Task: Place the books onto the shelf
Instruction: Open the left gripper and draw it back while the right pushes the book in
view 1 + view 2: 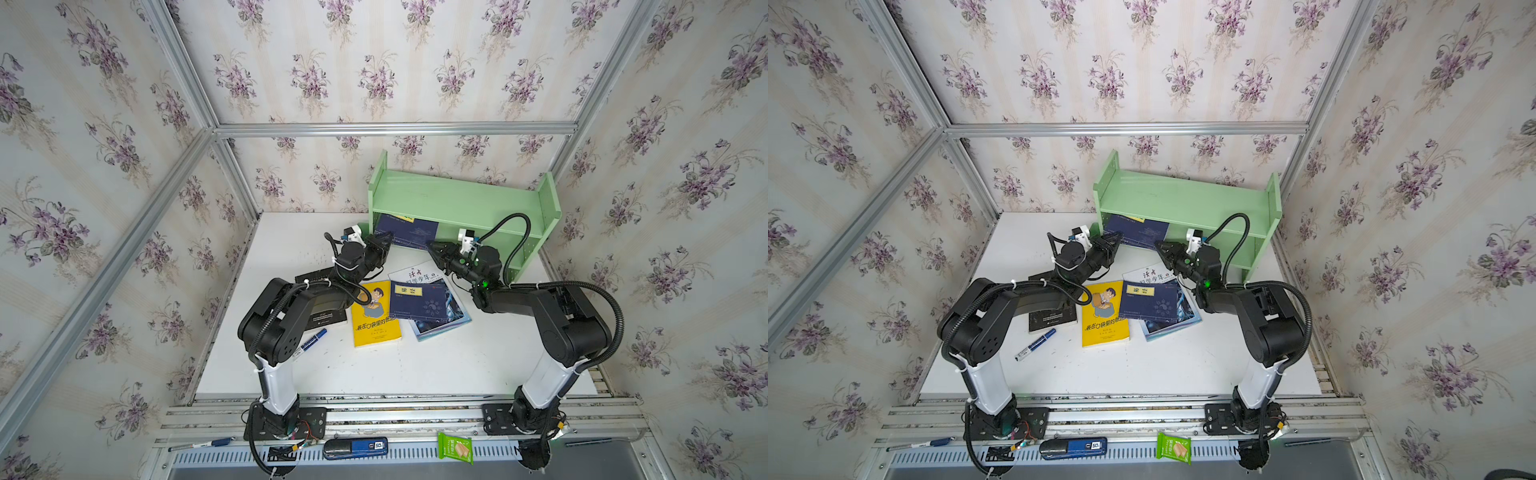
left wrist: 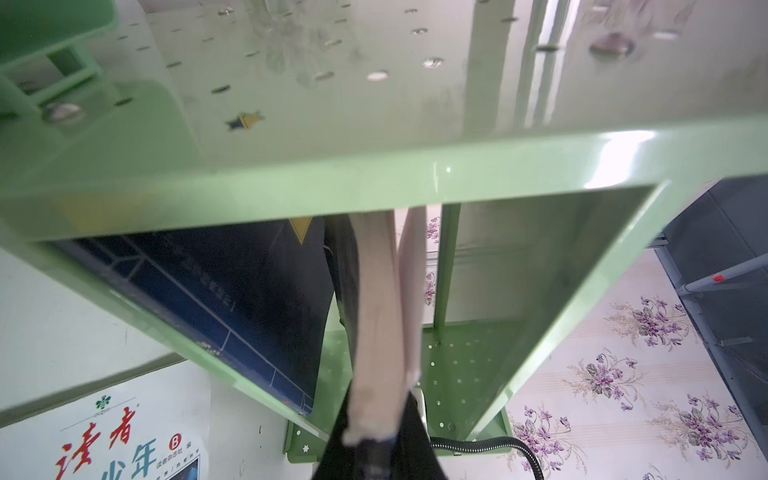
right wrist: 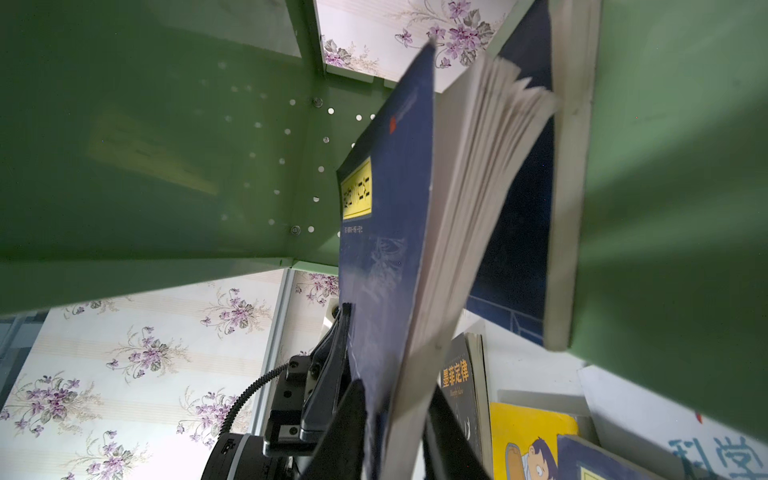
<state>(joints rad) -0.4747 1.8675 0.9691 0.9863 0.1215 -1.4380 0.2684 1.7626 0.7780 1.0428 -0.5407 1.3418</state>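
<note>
Left gripper point(image 1: 387, 242) is clamped on the page edge of the navy book point(image 1: 409, 230); right gripper point(image 1: 433, 248) straddles its opposite corner, grip unclear; book spans between them, leaning inside the lower tier of the shelf point(image 1: 457, 199).

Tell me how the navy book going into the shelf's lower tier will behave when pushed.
Likely floppy: in the right wrist view the navy book bows and its pages fan apart, so a push at one edge may buckle it. Probably apt to topple: it stands slanted in the shelf with open space on one side.
</note>
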